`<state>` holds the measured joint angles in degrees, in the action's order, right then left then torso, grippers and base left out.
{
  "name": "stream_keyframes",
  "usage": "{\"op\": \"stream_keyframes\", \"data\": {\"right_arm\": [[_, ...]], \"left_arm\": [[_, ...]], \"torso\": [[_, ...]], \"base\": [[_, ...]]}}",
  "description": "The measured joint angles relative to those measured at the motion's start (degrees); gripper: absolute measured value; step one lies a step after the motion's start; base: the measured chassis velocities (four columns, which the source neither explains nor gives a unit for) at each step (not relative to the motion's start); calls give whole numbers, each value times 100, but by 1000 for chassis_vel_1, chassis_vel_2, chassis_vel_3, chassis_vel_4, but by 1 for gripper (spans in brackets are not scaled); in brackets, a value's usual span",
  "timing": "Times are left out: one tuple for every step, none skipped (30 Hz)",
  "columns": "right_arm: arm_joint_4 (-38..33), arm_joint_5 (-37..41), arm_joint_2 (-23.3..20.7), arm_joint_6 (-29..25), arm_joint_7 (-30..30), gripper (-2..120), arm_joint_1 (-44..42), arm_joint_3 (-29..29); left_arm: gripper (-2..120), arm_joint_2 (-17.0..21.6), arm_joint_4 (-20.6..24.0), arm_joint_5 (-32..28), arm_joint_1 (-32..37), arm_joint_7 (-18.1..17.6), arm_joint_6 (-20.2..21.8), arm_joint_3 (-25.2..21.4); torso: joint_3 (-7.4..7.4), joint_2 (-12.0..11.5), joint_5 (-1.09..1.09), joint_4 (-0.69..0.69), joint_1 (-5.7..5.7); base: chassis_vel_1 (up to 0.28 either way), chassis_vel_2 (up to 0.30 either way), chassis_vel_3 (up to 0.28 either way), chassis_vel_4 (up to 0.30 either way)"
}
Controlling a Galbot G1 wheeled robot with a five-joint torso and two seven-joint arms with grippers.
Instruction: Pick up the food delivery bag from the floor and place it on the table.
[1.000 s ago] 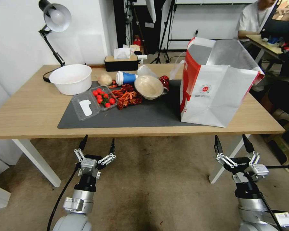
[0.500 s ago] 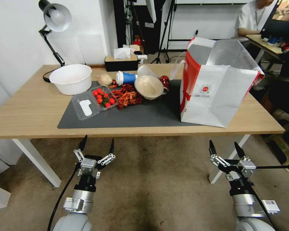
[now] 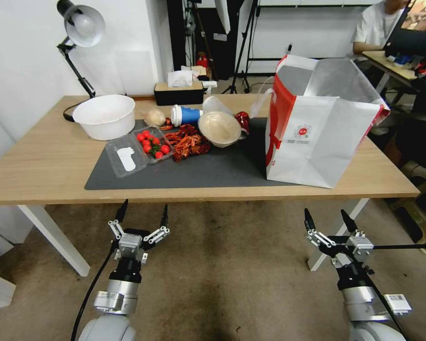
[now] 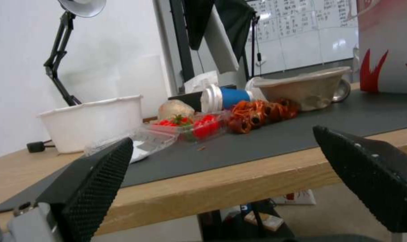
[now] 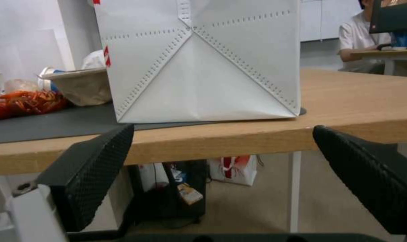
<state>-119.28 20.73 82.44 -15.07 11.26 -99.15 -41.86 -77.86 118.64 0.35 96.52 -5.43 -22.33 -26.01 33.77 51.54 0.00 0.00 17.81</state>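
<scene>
**Bag set on the table, both hands empty in front of it**

Standing upright on the right part of the table (image 3: 47, 166), the food delivery bag (image 3: 317, 142) was seen resting partly on the dark mat (image 3: 199, 170), close to the front edge and just beside the paper bowl (image 3: 219, 128). Both hands were held at about table height, in front of the table edge: the left hand (image 3: 143, 214) with fingers spread wide and empty, the right hand (image 3: 325, 220) likewise spread wide and empty, in front of the bag. The bag was judged light and soft-walled, its creased sides likely to buckle if squeezed; the white strap handle (image 3: 260, 102) at its left side, or the stiffer top rim, was judged the better hold.
</scene>
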Motion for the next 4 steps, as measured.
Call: {"op": "stream_keyframes", "data": {"right_arm": [[0,0,0,-1,0,100,0,-1],[-1,0,0,-2,1,100,0,-1],[-1,0,0,-2,1,100,0,-1],[-2,0,0,-3,1,100,0,-1]], "left_arm": [[100,0,0,0,0,0,1,0],[100,0,0,1,0,-1,3,0],[100,0,0,1,0,-1,3,0],[100,0,0,1,0,-2,4,0]], "torso": [[0,0,0,0,0],[0,0,0,0,0],[0,0,0,0,0],[0,0,0,0,0]], "base": [[0,0,0,0],[0,0,0,0],[0,0,0,0],[0,0,0,0]]}}
